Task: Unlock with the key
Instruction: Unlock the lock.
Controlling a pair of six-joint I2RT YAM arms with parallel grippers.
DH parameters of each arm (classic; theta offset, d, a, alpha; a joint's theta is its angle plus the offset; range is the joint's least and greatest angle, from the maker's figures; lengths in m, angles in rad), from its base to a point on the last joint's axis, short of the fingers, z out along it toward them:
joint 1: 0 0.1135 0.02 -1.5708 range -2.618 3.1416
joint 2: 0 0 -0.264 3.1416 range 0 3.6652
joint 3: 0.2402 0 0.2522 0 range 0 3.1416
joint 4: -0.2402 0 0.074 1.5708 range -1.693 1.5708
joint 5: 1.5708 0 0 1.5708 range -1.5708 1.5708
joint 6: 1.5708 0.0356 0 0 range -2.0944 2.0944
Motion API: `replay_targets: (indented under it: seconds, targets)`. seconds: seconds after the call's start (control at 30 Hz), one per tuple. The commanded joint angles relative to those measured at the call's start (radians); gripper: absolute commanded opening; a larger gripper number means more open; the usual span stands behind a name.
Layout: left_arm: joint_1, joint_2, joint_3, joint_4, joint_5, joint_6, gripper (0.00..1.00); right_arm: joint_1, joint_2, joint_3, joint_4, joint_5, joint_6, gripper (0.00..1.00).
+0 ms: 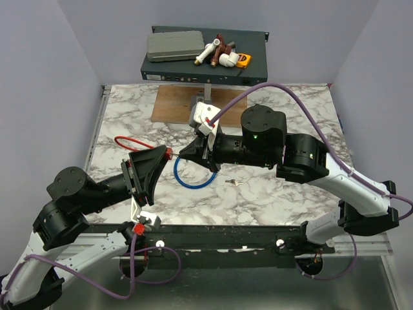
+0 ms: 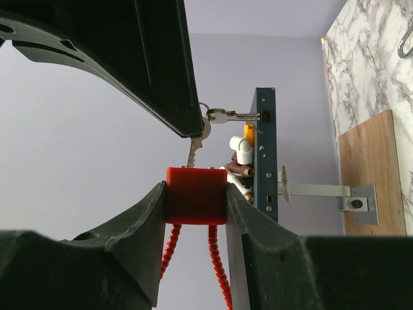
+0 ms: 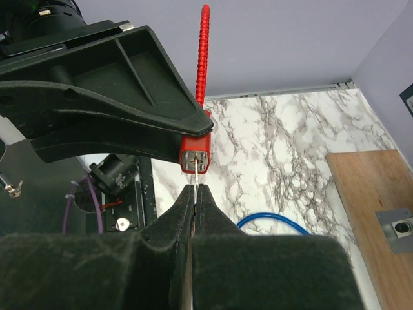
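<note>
Right at the red lock (image 3: pixel 195 155), the right gripper (image 3: pixel 195 188) is pinched tight on the key (image 3: pixel 194 170), whose blade pokes into the lock's end face. Left gripper (image 2: pixel 195 197) clamps that lock's sides, up off the counter (image 1: pixel 277 194).
</note>
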Motion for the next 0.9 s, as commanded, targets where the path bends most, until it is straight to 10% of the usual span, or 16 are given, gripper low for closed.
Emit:
replay_targets:
  seconds: [0.0, 0.87]
  targets:
    - [0.002, -0.005, 0.002, 0.035, 0.034, 0.012, 0.00, -0.003, 0.003, -0.007, 0.027, 0.002, -0.012, 0.01]
    - [0.002, -0.017, -0.006, 0.001, 0.044, 0.044, 0.00, -0.008, 0.022, -0.010, 0.049, -0.005, -0.009, 0.01]
